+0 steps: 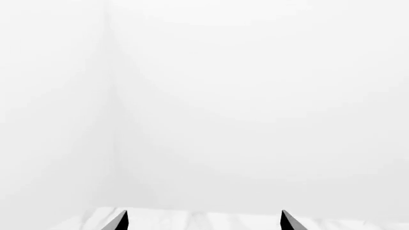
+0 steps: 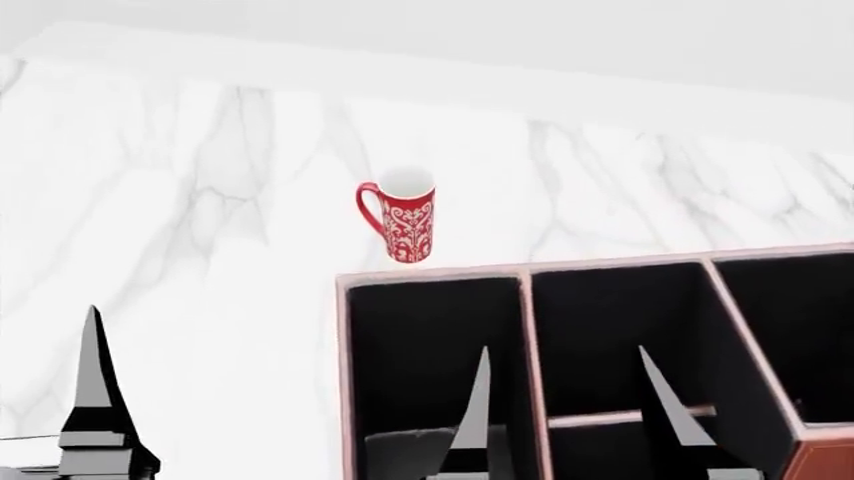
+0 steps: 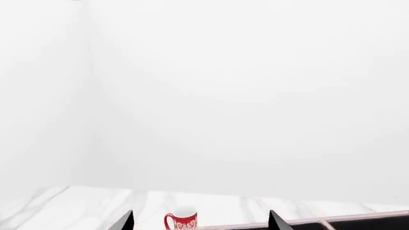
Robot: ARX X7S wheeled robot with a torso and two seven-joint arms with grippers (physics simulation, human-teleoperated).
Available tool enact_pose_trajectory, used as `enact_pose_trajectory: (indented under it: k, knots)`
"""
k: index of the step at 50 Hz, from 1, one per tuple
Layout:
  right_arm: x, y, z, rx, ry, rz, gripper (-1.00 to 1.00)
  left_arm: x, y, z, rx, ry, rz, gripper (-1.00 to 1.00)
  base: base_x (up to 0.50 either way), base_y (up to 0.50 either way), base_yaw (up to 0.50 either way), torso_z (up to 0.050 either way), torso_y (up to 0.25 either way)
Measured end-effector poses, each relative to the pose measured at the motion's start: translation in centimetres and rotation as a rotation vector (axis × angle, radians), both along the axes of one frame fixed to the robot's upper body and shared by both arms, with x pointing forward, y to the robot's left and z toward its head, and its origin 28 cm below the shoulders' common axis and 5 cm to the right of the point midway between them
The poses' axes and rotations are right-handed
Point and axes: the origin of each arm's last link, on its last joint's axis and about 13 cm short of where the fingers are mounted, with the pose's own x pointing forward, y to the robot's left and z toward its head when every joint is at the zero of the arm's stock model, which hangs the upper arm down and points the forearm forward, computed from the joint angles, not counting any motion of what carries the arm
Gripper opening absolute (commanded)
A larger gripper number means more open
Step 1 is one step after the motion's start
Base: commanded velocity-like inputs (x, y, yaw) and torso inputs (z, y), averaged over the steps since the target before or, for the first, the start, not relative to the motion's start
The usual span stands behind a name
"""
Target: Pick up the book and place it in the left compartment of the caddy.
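Both pincers [image 2: 561, 400]: slim pointed fingers [image 2: 94, 370], dark grey/black.

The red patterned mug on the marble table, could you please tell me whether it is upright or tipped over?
Upright: the red patterned mug stands on its base on the white marble table, its open rim facing up, behind the caddy.

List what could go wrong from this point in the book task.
1. No book shows in any view, so the arms may have to search for it without seeing it.
2. The right tool, open, hangs over the caddy dividers; dropping could strike a thin wall.
3. The mug stands just behind the caddy's left compartment; a reach over the far rim could topple it.
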Motion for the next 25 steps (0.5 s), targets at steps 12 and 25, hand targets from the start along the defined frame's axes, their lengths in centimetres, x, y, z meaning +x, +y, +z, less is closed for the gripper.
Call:
enact_pose_trajectory:
  k: [12,25]
  knots:
    - [-0.02,-0.03,0.1,0.001,-0.001,0.0,1.0,-0.11,0.01,0.18,-0.011,0.0,-0.009,1.0,0.0,0.0,0.0,0.05,0.0]
    - [-0.04,-0.02,0.13,0.002,0.0,-0.002,1.0,-0.19,0.04,0.28,-0.017,0.0,-0.015,1.0,0.0,0.0,0.0,0.05,-0.004]
